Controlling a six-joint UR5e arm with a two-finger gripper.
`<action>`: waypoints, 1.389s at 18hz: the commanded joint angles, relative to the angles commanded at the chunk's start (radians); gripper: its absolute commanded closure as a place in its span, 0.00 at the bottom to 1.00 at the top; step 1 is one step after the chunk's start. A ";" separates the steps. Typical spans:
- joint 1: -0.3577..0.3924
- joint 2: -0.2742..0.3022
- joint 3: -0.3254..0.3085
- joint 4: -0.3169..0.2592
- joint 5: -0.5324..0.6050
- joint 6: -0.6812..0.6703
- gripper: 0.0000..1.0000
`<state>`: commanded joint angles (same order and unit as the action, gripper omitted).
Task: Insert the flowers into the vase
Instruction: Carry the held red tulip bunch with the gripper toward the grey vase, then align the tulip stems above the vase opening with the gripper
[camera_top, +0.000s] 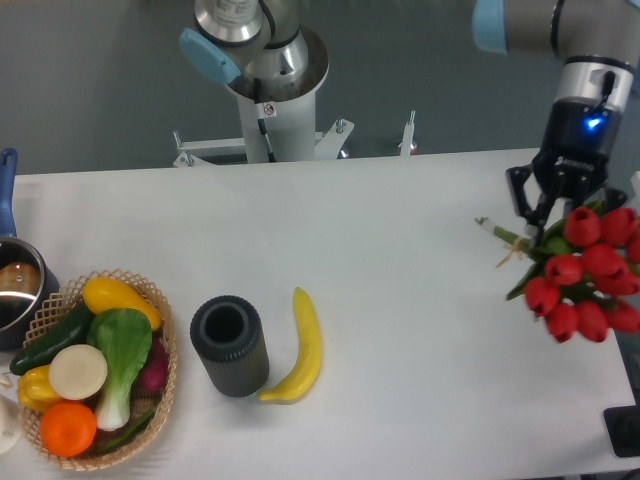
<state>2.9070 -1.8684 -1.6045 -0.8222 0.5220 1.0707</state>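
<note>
The flowers (585, 275), a bunch of red tulip buds with green leaves and stems tied with tan string, are at the far right edge of the table. Their stem ends point left. My gripper (548, 228) comes down from above and its black fingers (524, 200) close around the bunch where the stems meet the leaves. One bud hides part of the right finger. The vase (230, 346), a short dark grey ribbed cylinder with a round black opening, stands upright at the front left of the middle, far from the gripper.
A yellow banana (303, 348) lies just right of the vase. A wicker basket (62, 292) of vegetables stands at the front left, with a pot (14, 285) behind it. The arm's base (268, 100) is at the back. A dark object (625, 432) sits at the front right corner.
</note>
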 joint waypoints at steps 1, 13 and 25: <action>-0.011 -0.009 0.000 0.003 -0.066 0.011 0.70; -0.169 -0.006 -0.055 0.020 -0.412 0.166 0.70; -0.325 -0.005 -0.071 0.034 -0.431 0.183 0.70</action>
<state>2.5817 -1.8730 -1.6751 -0.7885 0.0906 1.2532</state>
